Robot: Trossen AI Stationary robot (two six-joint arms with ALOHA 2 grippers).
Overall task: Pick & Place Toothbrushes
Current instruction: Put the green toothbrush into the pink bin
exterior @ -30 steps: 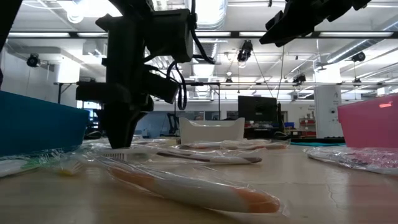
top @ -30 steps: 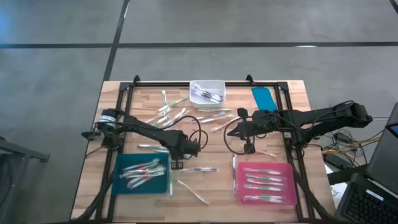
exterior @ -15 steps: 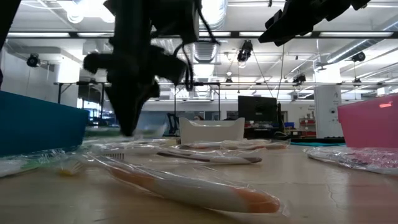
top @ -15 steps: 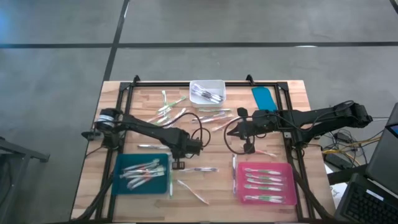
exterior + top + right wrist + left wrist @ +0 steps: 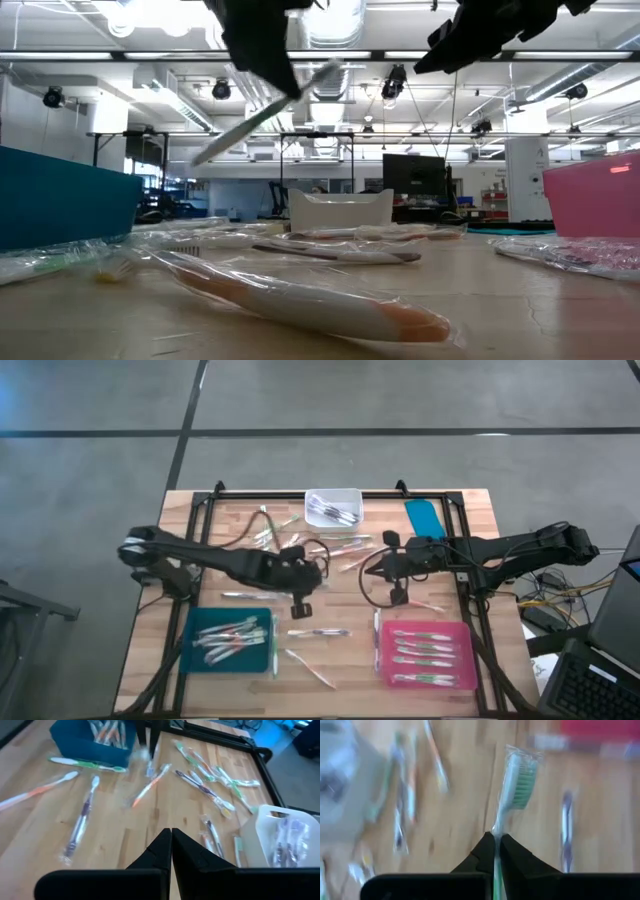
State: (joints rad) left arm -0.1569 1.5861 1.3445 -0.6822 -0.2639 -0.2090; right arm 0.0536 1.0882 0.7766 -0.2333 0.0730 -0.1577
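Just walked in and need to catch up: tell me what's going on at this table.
The left tool is shut on a wrapped green-bristled toothbrush and holds it above the middle of the wooden table. The right tool hangs shut and empty over the table's right half. Some toothbrushes already lie in the teal tray and the pink tray; many more are scattered loose.

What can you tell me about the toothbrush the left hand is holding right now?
The wrapped toothbrush with the green bristles is a thin whitish stick sealed in clear, crinkled plastic film. The left hand is shut on its handle, with the bristled head pointing away from the fingers. In the low view it hangs tilted in the air, well clear of the wooden table, touching nothing but the fingers. It sits over the table's middle, between the teal and pink trays.
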